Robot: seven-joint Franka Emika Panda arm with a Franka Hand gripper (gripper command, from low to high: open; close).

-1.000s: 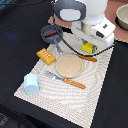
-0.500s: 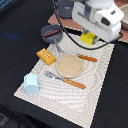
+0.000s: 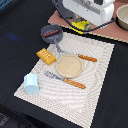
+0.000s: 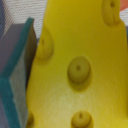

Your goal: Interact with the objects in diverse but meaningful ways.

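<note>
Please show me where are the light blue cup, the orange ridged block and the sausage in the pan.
light blue cup (image 3: 31,83), exterior view, on its side wall.
orange ridged block (image 3: 46,56), exterior view, on its ridged top face.
thin brown sausage (image 3: 51,34), exterior view, on its middle, inside the dark pan.

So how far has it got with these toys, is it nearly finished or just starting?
Hard to call finished. The sausage already lies in the small pan. In hand now: the cheese wedge, which fills the wrist view; the gripper holds it up off the mat. Left untouched on the mat: the orange bread block and the blue cup.
</note>
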